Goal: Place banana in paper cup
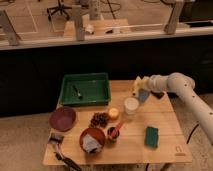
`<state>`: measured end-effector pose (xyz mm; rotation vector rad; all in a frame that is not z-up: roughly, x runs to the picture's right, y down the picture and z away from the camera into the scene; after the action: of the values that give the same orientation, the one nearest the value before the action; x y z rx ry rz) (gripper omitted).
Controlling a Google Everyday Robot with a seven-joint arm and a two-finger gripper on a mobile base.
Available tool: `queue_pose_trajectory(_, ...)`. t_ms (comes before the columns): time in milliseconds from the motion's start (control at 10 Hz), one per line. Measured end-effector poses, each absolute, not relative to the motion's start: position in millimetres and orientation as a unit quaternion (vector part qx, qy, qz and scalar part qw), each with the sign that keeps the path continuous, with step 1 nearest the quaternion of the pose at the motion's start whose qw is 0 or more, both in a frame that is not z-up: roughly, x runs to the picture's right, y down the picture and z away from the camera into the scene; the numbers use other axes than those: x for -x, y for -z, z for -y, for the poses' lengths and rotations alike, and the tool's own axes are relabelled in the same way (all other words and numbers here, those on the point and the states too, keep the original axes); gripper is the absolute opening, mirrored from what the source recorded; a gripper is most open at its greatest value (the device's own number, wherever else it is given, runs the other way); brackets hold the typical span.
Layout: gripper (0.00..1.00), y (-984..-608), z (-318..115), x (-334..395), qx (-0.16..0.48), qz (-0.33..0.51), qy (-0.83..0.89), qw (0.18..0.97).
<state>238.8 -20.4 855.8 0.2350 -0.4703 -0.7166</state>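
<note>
Gripper [139, 90] hung just above and behind cup [131, 105], near tabletop [167, 117] right edge. Fingers held clear of tabletop; whether they had hold of the banana couldn't be told. Tray [85, 90] stood left of cup.

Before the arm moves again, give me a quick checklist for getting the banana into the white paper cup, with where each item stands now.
1. Paper cup upright on the table, mouth facing up: ok.
2. Banana at the gripper: cannot tell whether the fingers have hold of it.
3. Hold on the banana secure: cannot tell.
4. Gripper lined up over the cup's rim: not ok. The gripper sits just above and to the right of the cup in the picture, not clearly over it.
5. Room around the cup: ok, but the round yellow-orange object sits close beside it, so the descent should probably be straight down.
</note>
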Motion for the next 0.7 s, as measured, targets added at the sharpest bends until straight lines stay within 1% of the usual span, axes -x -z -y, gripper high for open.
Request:
queue_pose_trajectory(300, 0.00, -833, 1, -251, -0.114, 0.238, 0.331, 0.906)
queue_pose_trajectory(700, 0.00, -832, 1, -250, -0.113, 0.240, 0.329, 0.906)
